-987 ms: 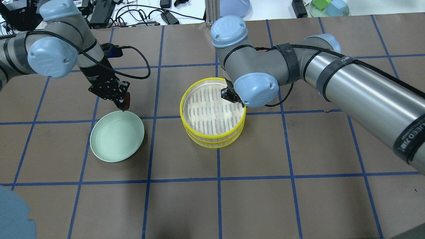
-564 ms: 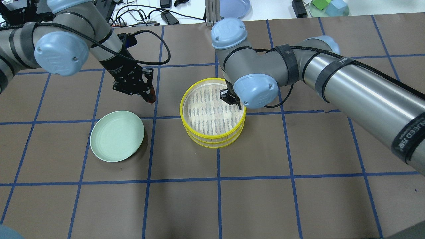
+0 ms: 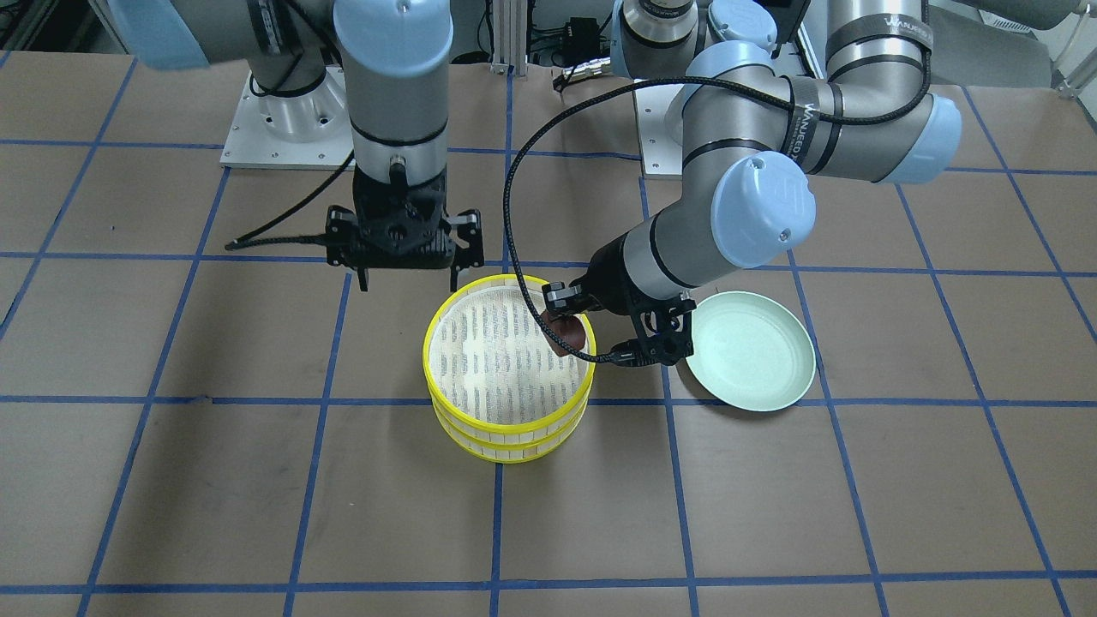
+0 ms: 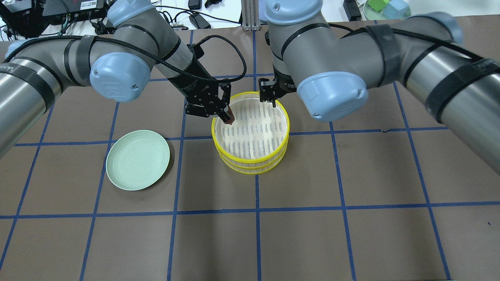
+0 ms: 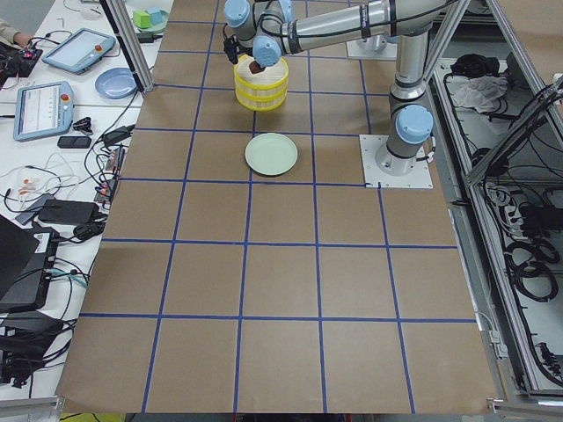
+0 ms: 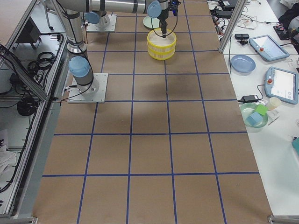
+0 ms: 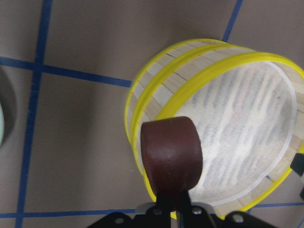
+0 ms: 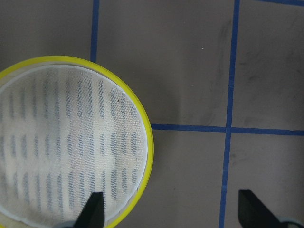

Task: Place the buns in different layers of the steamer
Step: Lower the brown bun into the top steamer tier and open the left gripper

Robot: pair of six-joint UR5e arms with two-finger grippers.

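Note:
My left gripper [image 4: 227, 118] is shut on the dark reddish-brown bun [image 3: 566, 332] and holds it just above the near-left rim of the top steamer tray [image 4: 253, 160]. In the left wrist view the bun [image 7: 172, 159] hangs over the rim, with the bare white cloth base [image 7: 247, 118] beyond. The two yellow-rimmed trays are stacked [image 3: 501, 427]. My right gripper [image 3: 409, 281] is open and empty, above the table just off the stack's rim; its fingers [image 8: 92, 211] frame the tray's edge [image 8: 148, 142]. The cream-white bun shows in no view.
An empty pale green plate [image 4: 137, 160] lies on the table left of the stack, and also shows in the front view [image 3: 750, 350]. Blue tape lines cross the brown table. Cables, tablets and dishes lie beyond the far edge.
My left arm has carried the dark bun right, from beside the plate to the steamer's rim. My right gripper has opened and risen straight up from the top tray's right rim.

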